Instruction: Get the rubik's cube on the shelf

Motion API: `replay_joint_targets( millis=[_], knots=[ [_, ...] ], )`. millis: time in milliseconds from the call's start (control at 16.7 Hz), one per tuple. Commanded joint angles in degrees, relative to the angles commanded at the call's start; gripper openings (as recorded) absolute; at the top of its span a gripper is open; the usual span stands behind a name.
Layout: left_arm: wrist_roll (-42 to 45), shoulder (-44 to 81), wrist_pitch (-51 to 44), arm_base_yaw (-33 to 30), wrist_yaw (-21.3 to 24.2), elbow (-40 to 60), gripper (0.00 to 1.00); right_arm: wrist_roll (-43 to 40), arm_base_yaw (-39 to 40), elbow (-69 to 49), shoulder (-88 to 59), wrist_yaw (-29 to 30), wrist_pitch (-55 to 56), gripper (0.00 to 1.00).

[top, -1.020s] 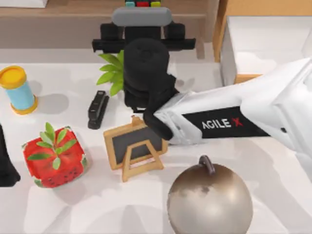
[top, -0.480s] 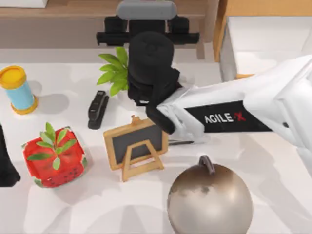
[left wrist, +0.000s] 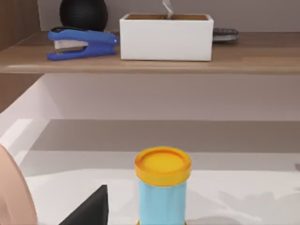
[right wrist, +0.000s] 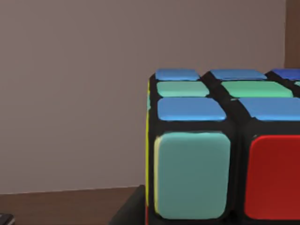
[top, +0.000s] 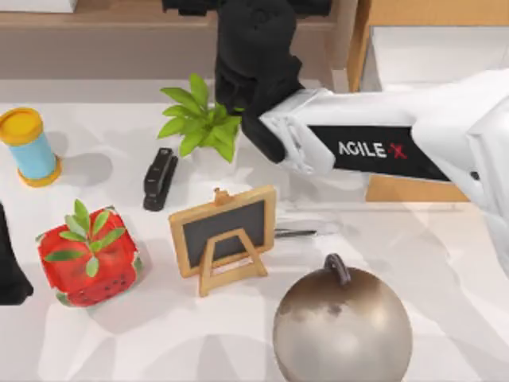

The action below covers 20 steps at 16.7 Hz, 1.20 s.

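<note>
Over brown board, black-edged rubik's cube [right wrist: 220, 150]

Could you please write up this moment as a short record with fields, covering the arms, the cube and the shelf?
working arm: right arm, reaching across the table to the long low brown wooden shelf at the far edge
right hand: over the shelf, at the top view's upper edge
small black-edged coloured rubik's cube: close before the right wrist camera, above the brown shelf board
left arm: parked at the table's left edge
nearby on the table: green leafy plant, black stapler, small wooden-framed chalkboard
</note>
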<state>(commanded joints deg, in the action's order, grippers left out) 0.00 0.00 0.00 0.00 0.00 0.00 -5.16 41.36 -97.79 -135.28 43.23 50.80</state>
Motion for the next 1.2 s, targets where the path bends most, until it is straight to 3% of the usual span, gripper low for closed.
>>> replay_joint_targets(
  millis=[420, 720, 1200],
  knots=[
    [0.0, 0.0, 0.0, 0.0, 0.0, 0.0, 1.0, 1.0, -1.6, -14.7, -10.9, -1.5, -9.2, 0.0],
    [0.0, 0.0, 0.0, 0.0, 0.0, 0.0, 1.0, 1.1, -2.0, -15.6, -11.8, -1.9, -10.2, 0.0],
    [0.0, 0.0, 0.0, 0.0, 0.0, 0.0, 1.0, 1.1, -2.0, -15.6, -11.8, -1.9, -10.2, 0.6]
  ],
)
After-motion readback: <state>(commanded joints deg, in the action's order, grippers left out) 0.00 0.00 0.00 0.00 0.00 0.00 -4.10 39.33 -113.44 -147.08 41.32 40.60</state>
